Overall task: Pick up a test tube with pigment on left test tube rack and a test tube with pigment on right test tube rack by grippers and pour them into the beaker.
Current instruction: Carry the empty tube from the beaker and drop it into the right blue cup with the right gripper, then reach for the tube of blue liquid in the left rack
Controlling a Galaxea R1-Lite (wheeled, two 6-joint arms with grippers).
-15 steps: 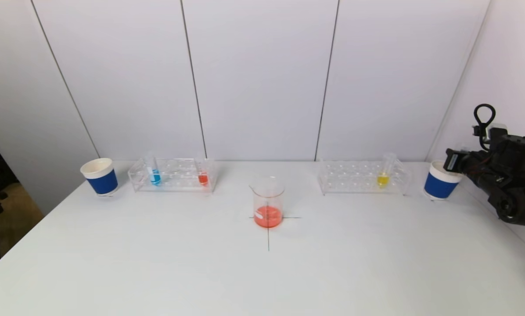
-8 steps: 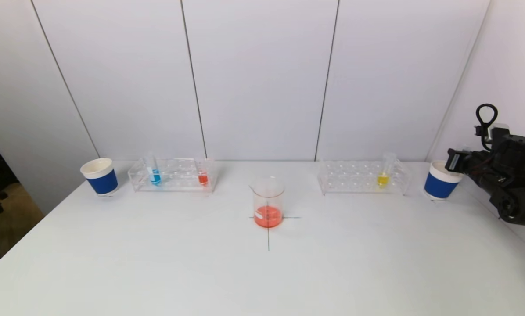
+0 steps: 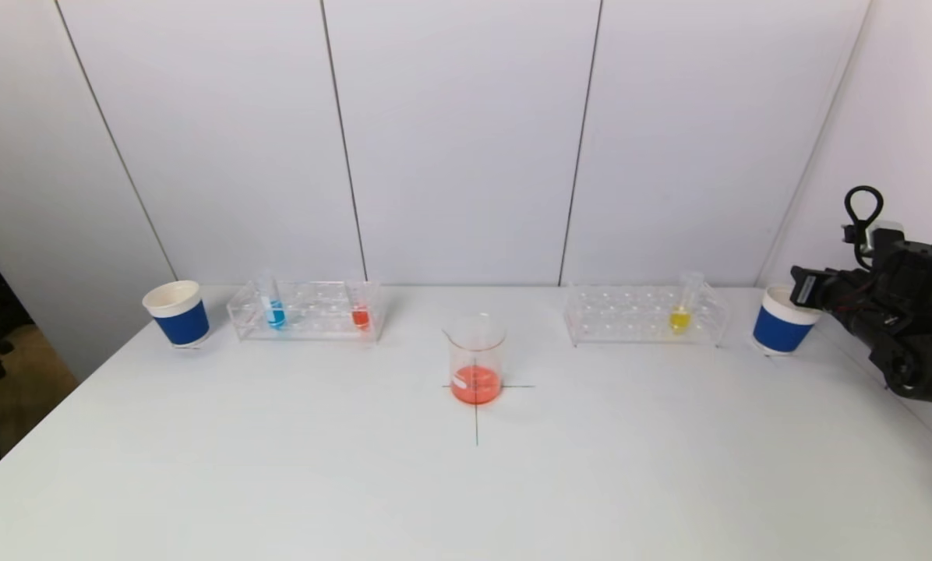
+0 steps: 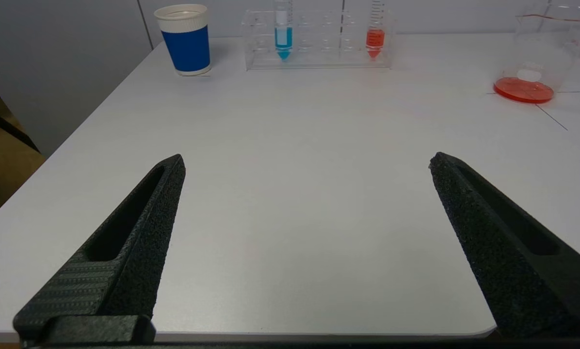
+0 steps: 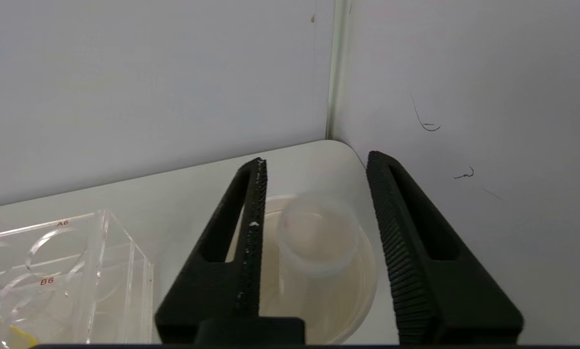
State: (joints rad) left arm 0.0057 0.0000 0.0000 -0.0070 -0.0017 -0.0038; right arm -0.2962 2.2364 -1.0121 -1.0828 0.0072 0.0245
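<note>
Tubes with pigment: three in all, every one standing upright in a rack, long axis vertical, pointed tip down. The clear plastic left test tube rack holds two: a blue-filled tube at its outer end and a red-filled tube at its inner end. The clear plastic right test tube rack holds one yellow-filled tube, near its outer end.

Empty tube: one clear tube sitting in the right-hand white-and-blue paper cup, open mouth facing up at my right wrist camera, tilted a bit as far as I can tell.

Beaker: one clear glass beaker, upright on the cross mark mid-table, spout to my left, shallow layer of red liquid at the bottom.

Cups: two, one at each far end of the white table; the left blue-banded cup is just beside the left rack.

My right gripper: hanging right over the right cup, fingers parted a bit on either side of the empty tube, not touching it, gripping nothing.

My left gripper: held well above the near left table edge, fingers spread wide, nothing between them.
</note>
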